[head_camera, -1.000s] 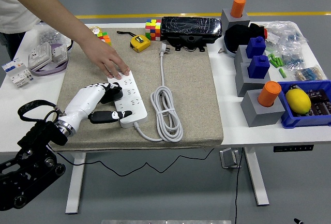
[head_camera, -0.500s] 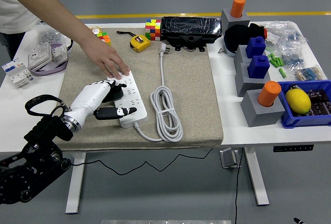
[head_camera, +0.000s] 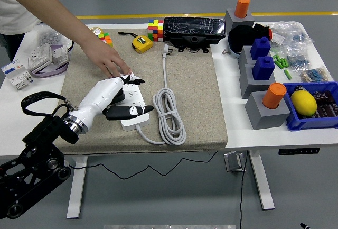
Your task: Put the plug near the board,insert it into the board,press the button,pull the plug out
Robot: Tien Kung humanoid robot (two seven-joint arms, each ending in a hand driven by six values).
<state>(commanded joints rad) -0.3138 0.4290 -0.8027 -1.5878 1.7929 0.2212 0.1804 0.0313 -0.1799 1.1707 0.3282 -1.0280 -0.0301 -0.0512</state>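
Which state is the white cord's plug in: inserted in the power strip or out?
Out. The plug lies on the mat's far part, apart from the power strip.

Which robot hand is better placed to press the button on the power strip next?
Left. The left robot hand is already over the power strip, fingers spread, while the right arm is out of view.

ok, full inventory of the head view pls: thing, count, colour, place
power strip: 1, white, mat left
cable: 1, white, coiled mid-mat
plug: 1, white, mat far edge
mat: 1, beige, table centre
tape measure: 1, yellow, far mat
cubes: 2, multicolour, far edge
black case: 1, far centre
grey blocks: 4, right side, with orange or blue pegs
bin: 1, blue, right, holds lemon
breakers: white, far left
person's hand: 1, on strip's far end
left robot hand: 1, white and black, over strip
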